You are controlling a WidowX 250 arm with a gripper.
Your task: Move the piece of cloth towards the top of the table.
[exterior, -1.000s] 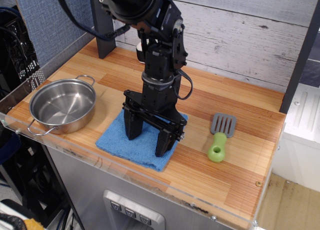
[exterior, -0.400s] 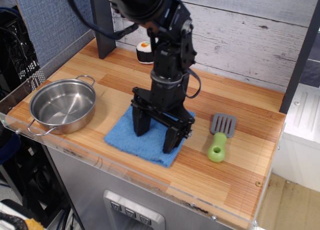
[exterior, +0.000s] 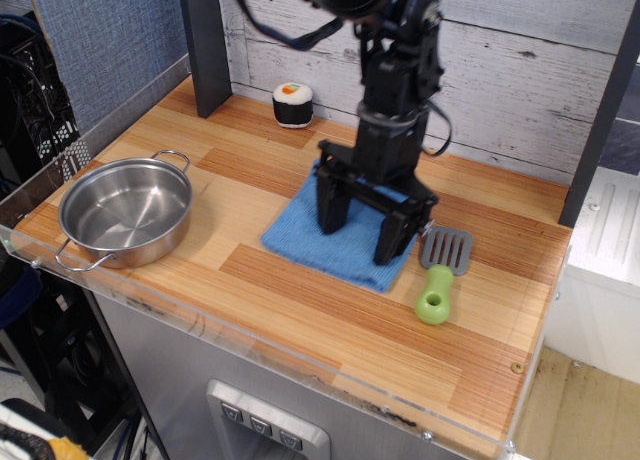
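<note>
The blue terry cloth point(exterior: 335, 242) lies flat on the light-brown wood-plank table point(exterior: 300, 290), a little right of centre and back from the front edge. My black gripper point(exterior: 363, 230) stands upright over it with its jaws spread wide. Both fingertips press down on the cloth, one near its left-middle point(exterior: 331, 218) and one near its right edge point(exterior: 393, 246). Nothing is held between the fingers. The arm hides the cloth's far part.
A steel pot point(exterior: 126, 210) with two handles sits at the front left. A green-handled grey spatula point(exterior: 440, 274) lies just right of the cloth, almost touching the right finger. A sushi-roll toy point(exterior: 292, 104) stands near the back wall beside a dark post point(exterior: 206, 45).
The gripper has slid up and to the right, dragging the cloth with it away from the front edge toward the back wall. The sushi roll has come into view. Pot and spatula are unmoved.
</note>
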